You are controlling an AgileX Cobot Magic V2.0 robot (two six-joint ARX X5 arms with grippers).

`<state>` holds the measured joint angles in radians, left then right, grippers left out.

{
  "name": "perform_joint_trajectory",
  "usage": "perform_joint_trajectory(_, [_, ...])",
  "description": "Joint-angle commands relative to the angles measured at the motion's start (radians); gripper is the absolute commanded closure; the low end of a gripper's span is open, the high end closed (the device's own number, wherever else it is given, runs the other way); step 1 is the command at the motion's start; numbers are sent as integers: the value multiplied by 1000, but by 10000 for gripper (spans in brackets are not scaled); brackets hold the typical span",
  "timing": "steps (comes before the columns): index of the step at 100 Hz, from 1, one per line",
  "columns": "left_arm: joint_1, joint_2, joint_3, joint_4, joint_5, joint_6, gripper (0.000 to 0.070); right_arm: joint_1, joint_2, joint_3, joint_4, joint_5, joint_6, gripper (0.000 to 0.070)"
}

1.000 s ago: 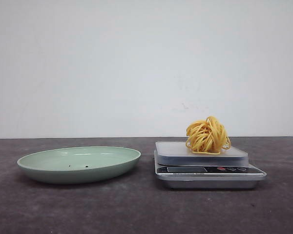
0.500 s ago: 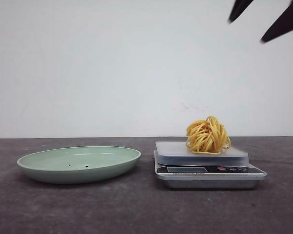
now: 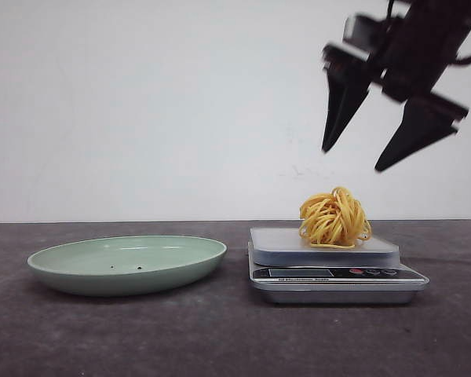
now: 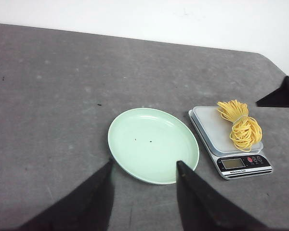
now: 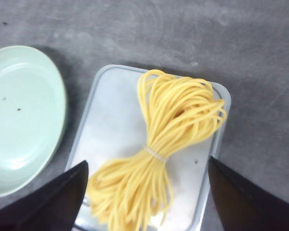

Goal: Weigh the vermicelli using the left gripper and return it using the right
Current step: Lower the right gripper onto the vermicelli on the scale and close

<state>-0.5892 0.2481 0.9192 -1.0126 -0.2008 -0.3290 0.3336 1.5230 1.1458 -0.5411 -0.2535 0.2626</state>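
A yellow bundle of vermicelli (image 3: 334, 217) (image 5: 164, 154) (image 4: 240, 124) tied at its middle lies on the grey kitchen scale (image 3: 330, 271) (image 4: 216, 137) (image 5: 113, 120). My right gripper (image 3: 353, 159) (image 5: 147, 168) hangs open above the bundle, its black fingers spread wide and nothing between them. In the left wrist view my left gripper (image 4: 144, 166) is open and empty, high over the near edge of the pale green plate (image 4: 151, 144) (image 3: 125, 263) (image 5: 19, 115). The left gripper does not show in the front view.
The plate, bare but for two dark specks, sits left of the scale on the dark grey table (image 3: 220, 338). A white wall (image 3: 141, 110) stands behind the table. The scale's display and buttons (image 3: 330, 273) face the front.
The right gripper has come down from the top right of the front view to hang open above the vermicelli. Vermicelli, scale and plate have not moved.
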Motion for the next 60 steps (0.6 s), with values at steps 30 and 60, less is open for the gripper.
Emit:
perform_joint_trajectory(30, [-5, 1, 14, -5, -2, 11, 471, 34, 143, 30, 63, 20, 52, 211])
perform_joint_trajectory(60, [-5, 1, 14, -23, -9, 11, 471, 61, 202, 34, 76, 54, 71, 289])
